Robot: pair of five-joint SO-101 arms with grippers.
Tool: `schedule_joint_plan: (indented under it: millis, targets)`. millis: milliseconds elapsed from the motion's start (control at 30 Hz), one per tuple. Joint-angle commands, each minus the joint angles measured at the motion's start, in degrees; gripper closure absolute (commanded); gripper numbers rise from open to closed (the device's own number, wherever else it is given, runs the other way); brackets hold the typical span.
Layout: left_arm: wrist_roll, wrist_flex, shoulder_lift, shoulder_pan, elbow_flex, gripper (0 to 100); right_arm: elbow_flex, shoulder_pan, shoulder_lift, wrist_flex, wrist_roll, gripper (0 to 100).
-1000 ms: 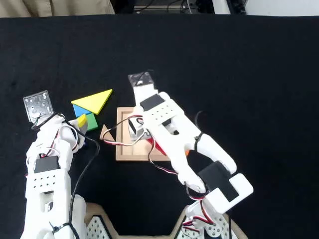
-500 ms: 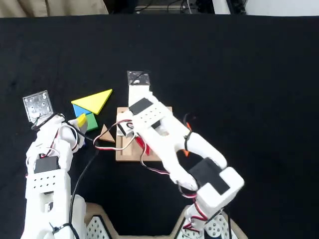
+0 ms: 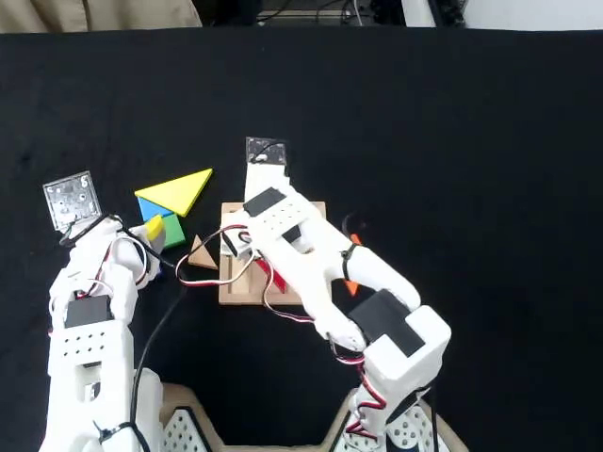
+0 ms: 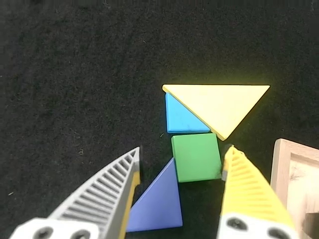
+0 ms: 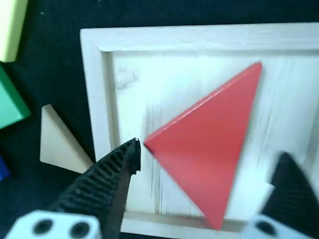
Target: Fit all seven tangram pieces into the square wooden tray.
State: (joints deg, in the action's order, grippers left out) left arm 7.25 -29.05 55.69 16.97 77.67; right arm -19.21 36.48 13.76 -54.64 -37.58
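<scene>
The square wooden tray (image 5: 97, 89) holds a flat red triangle (image 5: 209, 144), and my right gripper (image 5: 207, 164) hangs open just above it, one finger either side of the triangle's lower half. In the high view the right arm covers most of the tray (image 3: 231, 287). A wood-coloured triangle (image 3: 201, 254) lies just outside the tray's left rim. My left gripper (image 4: 183, 158) is open over a green square (image 4: 196, 157) and a dark blue triangle (image 4: 157, 204). Beyond them lie a light blue piece (image 4: 182, 115) and a large yellow triangle (image 4: 219, 104).
An orange piece (image 3: 350, 273) peeks out beside the right arm, right of the tray. Loose cables hang from the right arm across the tray's left side. Black cloth covers the table, with open room at the back and far right.
The right arm has swung left over the tray, covering more of it, and its elbow has drawn in. The left arm and loose pieces have not moved.
</scene>
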Motion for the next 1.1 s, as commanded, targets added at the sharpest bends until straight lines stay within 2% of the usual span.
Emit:
schedule_joint_plan:
  millis: [0,100,200,300,400,533,567,633,867,1067]
  targets:
    - [0.0,1.3,1.0,0.4,-0.4,74,4.5,-0.8,-1.1,-4.3,-0.4,52.8]
    - [0.0,1.3,1.0,0.4,-0.4,74,11.3,-0.3,-3.6,-14.9,3.6,52.8]
    - [-0.1,1.3,1.0,0.4,-0.4,74,21.4,-2.1,-6.8,-26.6,13.4,52.8]
    - [-0.1,1.3,1.0,0.4,-0.4,74,30.6,-6.1,-7.0,-34.0,23.2,54.8]
    - [-0.1,1.3,1.0,0.4,-0.4,74,36.3,-9.5,-3.3,-40.8,29.5,68.1]
    - [-0.1,1.3,0.9,0.4,-0.3,74,39.4,-10.9,4.7,-44.0,35.9,96.2]
    - [-0.1,1.3,0.8,0.2,-0.3,74,40.0,-10.6,6.8,-44.0,39.3,99.4]
    - [-0.1,1.3,0.5,0.0,-0.3,74,40.8,-9.7,10.3,-44.1,45.0,95.5]
    - [-0.1,1.3,0.4,0.3,-0.3,74,48.7,-10.4,15.1,-38.5,46.3,98.5]
    - [0.4,1.3,0.4,0.0,-0.3,74,57.2,-14.3,15.3,-42.2,46.7,98.7]
